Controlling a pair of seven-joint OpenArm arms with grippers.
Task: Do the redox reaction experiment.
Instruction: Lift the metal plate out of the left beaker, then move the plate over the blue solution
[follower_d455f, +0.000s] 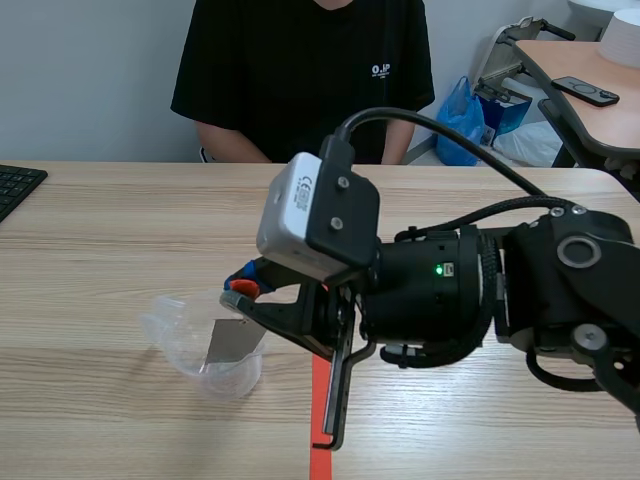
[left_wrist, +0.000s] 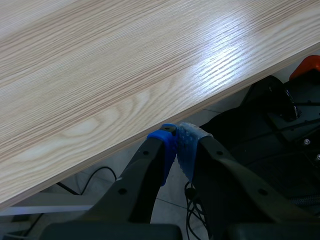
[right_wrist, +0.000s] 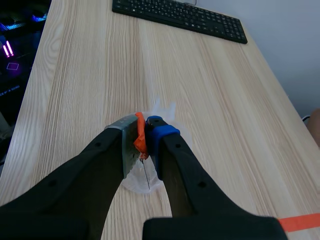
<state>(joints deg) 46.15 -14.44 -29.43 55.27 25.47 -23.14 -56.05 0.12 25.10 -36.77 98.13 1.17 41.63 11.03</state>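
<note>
A clear plastic beaker (follower_d455f: 190, 345) stands on the wooden table (follower_d455f: 100, 260), left of centre. My right gripper (follower_d455f: 245, 292) reaches in from the right and hangs just over the beaker's rim. It is shut on an orange-red tab at the top of a thin grey metal strip (follower_d455f: 232, 342) that hangs down inside the beaker. In the right wrist view the strip (right_wrist: 145, 172) shows edge-on below the gripper (right_wrist: 145, 132), with the beaker (right_wrist: 161, 111) under and ahead of the fingers. My left gripper (left_wrist: 176, 142) is shut on nothing, its blue pads meeting just off the table's edge (left_wrist: 150, 120). The left arm is out of the scene view.
A person in a black shirt (follower_d455f: 305, 70) sits across the table. A black keyboard (follower_d455f: 15, 185) lies at the far left, also ahead of the right gripper (right_wrist: 180, 17). An orange tape line (follower_d455f: 320, 410) runs under the right arm.
</note>
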